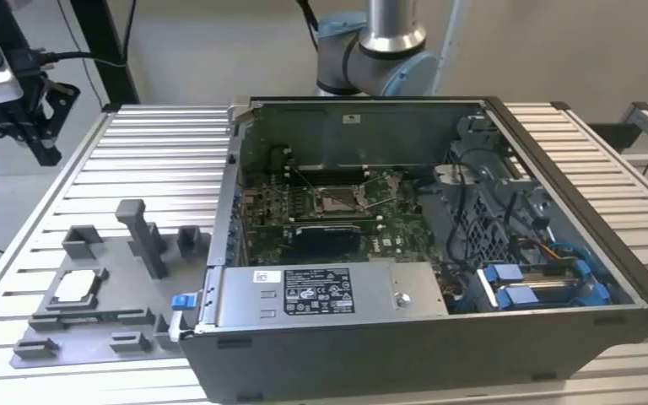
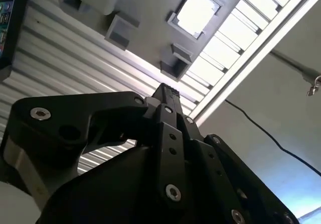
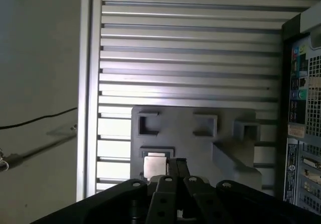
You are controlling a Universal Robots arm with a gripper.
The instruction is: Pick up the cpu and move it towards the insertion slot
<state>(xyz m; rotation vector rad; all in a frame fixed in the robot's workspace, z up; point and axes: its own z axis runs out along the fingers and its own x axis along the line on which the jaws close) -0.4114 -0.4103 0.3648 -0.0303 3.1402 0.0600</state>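
I see my gripper (image 2: pixel 165 90) closed and empty, well apart from the cpu (image 1: pixel 77 287), which lies in its tray (image 1: pixel 132 333) at the exterior view's near left. If I went down with the jaws closed, I'd likely strike the chip rather than grasp it.

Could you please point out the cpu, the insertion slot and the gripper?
cpu (image 1: pixel 78 288): exterior view, middle of its silvery top.
insertion slot (image 1: pixel 337 200): exterior view, centre of its contact field.
gripper (image 3: pixel 176 162): first wrist view, between its fingertips.
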